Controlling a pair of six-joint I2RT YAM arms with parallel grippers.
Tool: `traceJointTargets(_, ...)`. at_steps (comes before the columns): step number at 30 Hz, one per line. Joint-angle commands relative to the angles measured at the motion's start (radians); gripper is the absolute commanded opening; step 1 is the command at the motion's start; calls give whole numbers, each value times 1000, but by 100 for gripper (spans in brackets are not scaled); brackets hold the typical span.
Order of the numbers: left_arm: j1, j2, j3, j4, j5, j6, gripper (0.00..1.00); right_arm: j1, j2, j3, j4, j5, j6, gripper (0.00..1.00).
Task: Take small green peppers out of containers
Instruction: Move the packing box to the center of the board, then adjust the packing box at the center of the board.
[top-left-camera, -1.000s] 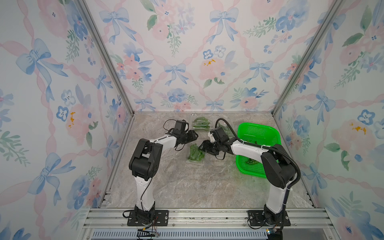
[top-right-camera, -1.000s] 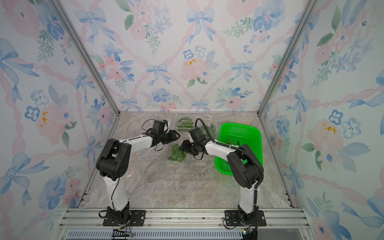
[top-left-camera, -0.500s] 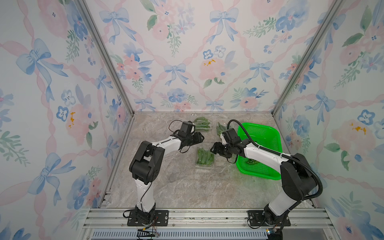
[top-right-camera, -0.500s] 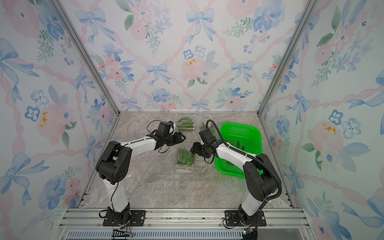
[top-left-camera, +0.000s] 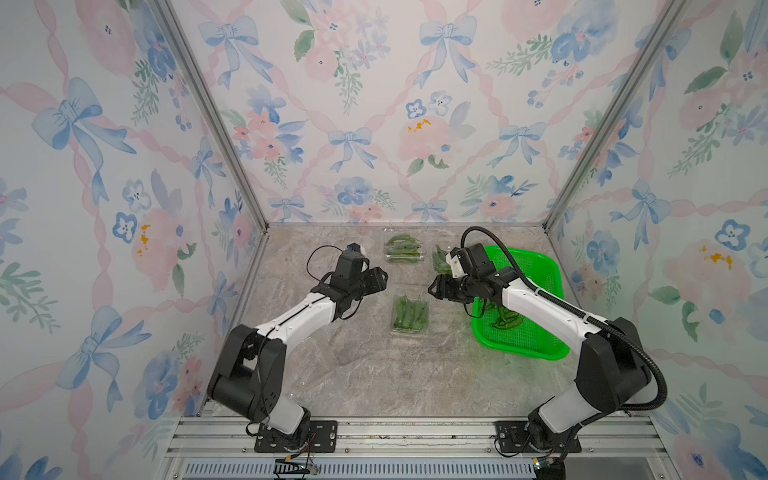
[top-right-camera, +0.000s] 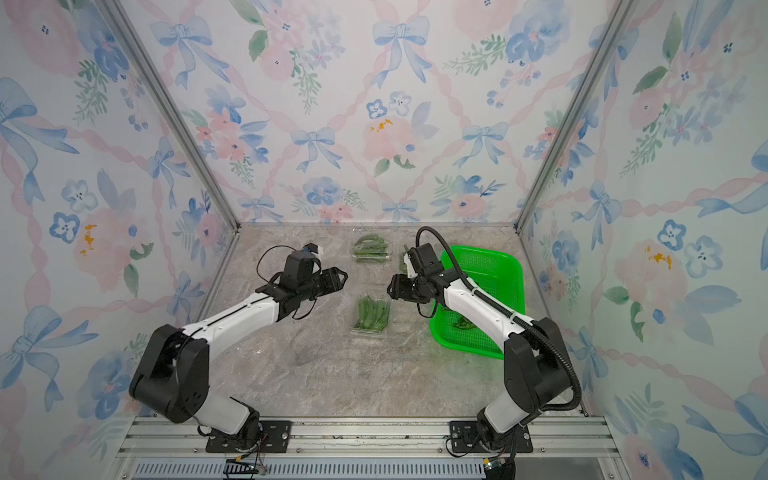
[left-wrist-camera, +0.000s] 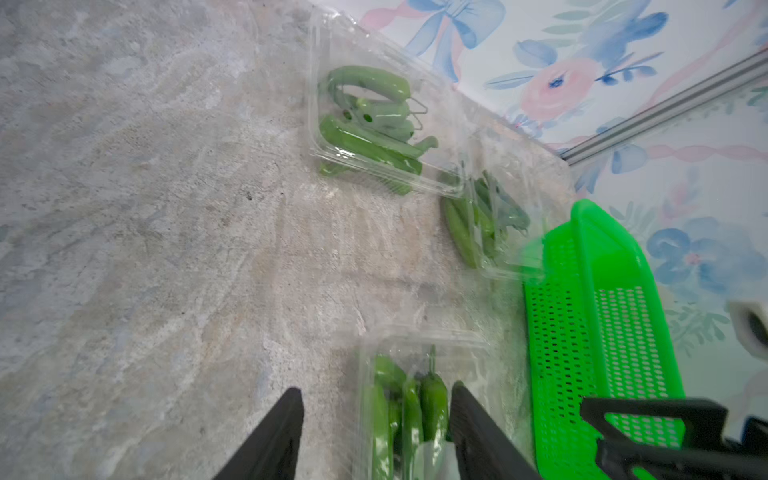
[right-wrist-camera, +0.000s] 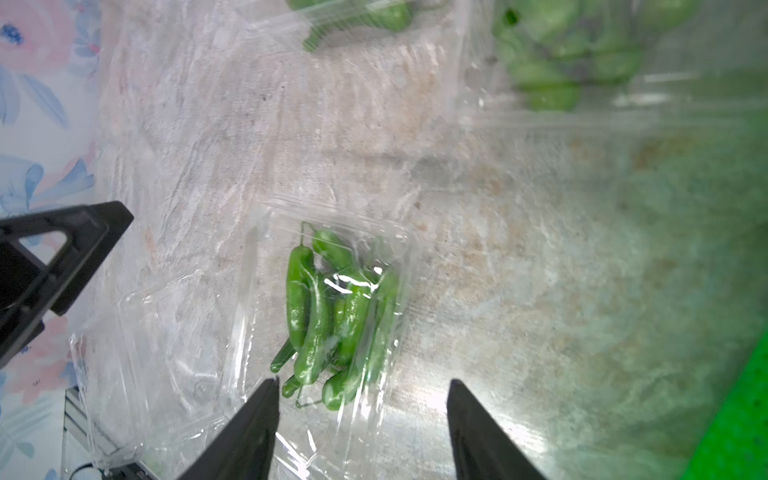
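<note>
slid centre container (top-left-camera: 409, 330) with its peppers (top-left-camera: 409, 309) sideways toward green basket (top-left-camera: 536, 266), slightly nearer front of counter (top-left-camera: 374, 365). drew right claw (top-left-camera: 434, 289) off container, back to basket's side. eased left claw (top-left-camera: 380, 280) away too. widened gap between claws. left both clear of container, one each side. swung right elbow outward and lower.

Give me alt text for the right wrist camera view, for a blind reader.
The right gripper, jaws open, points down at an open clear container of small green peppers on a marbled table. More peppers in containers blur beyond; a green basket shows at the frame's edge.
</note>
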Motion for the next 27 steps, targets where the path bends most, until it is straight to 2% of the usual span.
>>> traceJointTargets(1,-70,-106,-116,-30,4,-4,60,-15,99,91,-42,-49,-103,62)
traceJointTargets(5,-188,-222,-207,-32,45,-9,58,-19,220,232,-76,-77,-153,60)
traceJointTargets(10,-296,-263,-286,-36,90,20,57,-31,361,392,-120,-93,-172,60)
traceJointTargets(13,-342,-226,-295,-35,130,52,57,-33,431,458,-134,-100,-177,60)
traceJointTargets(17,-369,-147,-282,-33,114,71,55,-40,487,507,-145,-99,-173,60)
traceJointTargets(27,-382,25,-195,-26,50,120,54,-39,510,510,-143,-112,-168,60)
